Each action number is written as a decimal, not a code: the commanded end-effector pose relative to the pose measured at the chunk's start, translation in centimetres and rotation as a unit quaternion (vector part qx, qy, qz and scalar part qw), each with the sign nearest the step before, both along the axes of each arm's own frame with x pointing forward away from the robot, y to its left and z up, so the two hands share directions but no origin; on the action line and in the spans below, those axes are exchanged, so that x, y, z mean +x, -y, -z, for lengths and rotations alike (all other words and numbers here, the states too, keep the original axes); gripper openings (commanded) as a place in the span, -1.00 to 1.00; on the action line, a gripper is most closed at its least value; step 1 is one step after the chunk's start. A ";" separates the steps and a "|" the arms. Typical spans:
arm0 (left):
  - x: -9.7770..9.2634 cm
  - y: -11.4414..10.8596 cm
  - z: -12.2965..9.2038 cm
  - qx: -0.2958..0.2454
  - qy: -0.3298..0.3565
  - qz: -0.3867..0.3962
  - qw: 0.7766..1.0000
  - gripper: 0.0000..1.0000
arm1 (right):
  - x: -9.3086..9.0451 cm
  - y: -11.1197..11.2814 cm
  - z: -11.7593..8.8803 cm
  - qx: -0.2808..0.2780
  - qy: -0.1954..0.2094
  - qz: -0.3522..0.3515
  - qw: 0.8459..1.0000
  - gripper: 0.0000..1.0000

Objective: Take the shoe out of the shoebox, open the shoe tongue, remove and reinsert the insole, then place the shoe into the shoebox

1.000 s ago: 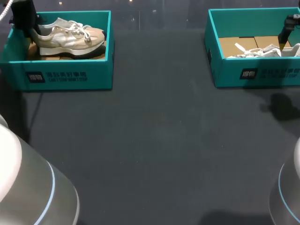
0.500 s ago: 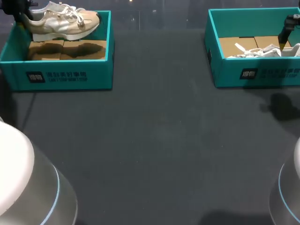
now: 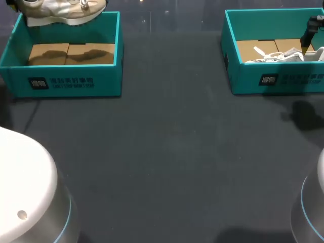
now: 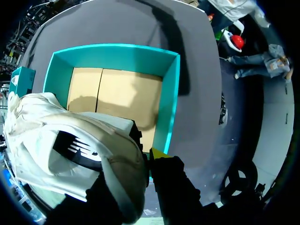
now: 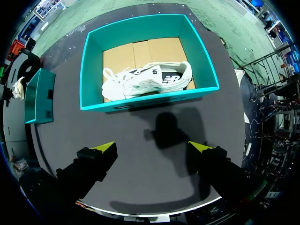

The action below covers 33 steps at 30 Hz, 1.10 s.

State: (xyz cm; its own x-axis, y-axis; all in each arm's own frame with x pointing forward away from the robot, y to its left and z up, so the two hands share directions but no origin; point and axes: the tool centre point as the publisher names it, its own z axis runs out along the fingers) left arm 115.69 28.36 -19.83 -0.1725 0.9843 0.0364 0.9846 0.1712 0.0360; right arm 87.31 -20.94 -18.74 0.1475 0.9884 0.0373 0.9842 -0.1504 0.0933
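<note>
A beige and white shoe (image 3: 61,11) hangs above the far wall of the left teal shoebox (image 3: 66,81). In the left wrist view my left gripper (image 4: 140,157) is shut on the heel of this shoe (image 4: 70,140); one yellow fingertip (image 4: 157,152) shows outside the heel and the other is hidden by the shoe. Below it the box (image 4: 171,93) holds only its cardboard floor. My right gripper (image 5: 154,147) stands open, high over the table in front of the right teal shoebox (image 5: 145,103). A white shoe (image 5: 147,79) lies on its side in that box.
The two boxes sit at the table's far left and far right, and the right shoebox (image 3: 276,78) shows the white shoe (image 3: 281,54) in the head view. Dark bare table (image 3: 172,152) stretches between and in front of them. My arms' pale bases fill the near corners.
My left gripper has lifted the beige shoe up and out of the left box, leaving the cardboard floor bare. The right arm and the white shoe have not moved.
</note>
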 end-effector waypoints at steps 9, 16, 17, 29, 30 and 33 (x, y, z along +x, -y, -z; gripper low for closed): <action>-7.2 4.3 -9.5 0.034 0.051 0.001 0.998 -1.00 | 0.0 0.0 0.0 0.000 0.000 0.000 1.000 1.00; -12.5 8.2 -10.4 0.048 0.058 0.006 0.997 -1.00 | 0.0 0.0 0.0 0.000 0.000 0.000 1.000 1.00; -13.3 8.7 -10.5 0.050 0.060 0.005 0.997 -1.00 | 0.0 0.0 0.0 0.000 0.000 0.000 1.000 1.00; -22.8 15.8 -9.3 0.066 0.058 0.014 0.996 -1.00 | 0.0 0.0 0.0 0.000 0.000 0.000 1.000 1.00; -23.5 16.3 -9.2 0.067 0.059 0.015 0.996 -1.00 | 0.0 0.0 0.0 0.000 0.000 0.000 1.000 1.00; -25.4 18.1 -8.8 0.066 0.054 0.021 0.996 -1.00 | 0.0 0.0 0.0 0.000 0.000 0.000 1.000 1.00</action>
